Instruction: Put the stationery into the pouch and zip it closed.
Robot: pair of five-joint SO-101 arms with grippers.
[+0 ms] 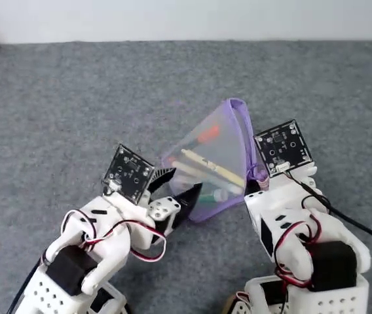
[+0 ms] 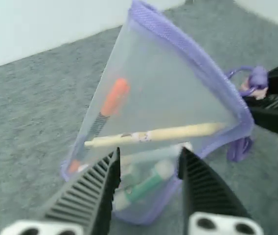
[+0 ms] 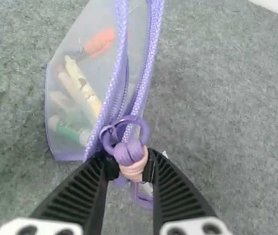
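A clear pouch [image 1: 212, 163] with purple trim stands tilted between the two arms. Inside lie an orange pen [image 2: 113, 98], a pale yellow pen [image 2: 153, 134] and a green-and-white marker [image 2: 146, 183]. My left gripper [image 2: 149, 154] is open at the pouch's lower end, its black fingers [image 1: 187, 196] on either side. My right gripper [image 3: 129, 164] is shut on the purple zipper pull [image 3: 127, 152] at the pouch's nearer corner [image 1: 258, 175]. Beyond the pull, the two zipper tapes [image 3: 149, 58] run slightly apart.
Grey felt-like tabletop [image 1: 74, 98] stretches all around, with a white wall [image 1: 186, 19] along the back. A black cable [image 1: 363, 229] trails off the right arm. The right arm's black fingers [image 2: 276, 105] show beside the pouch in the left wrist view.
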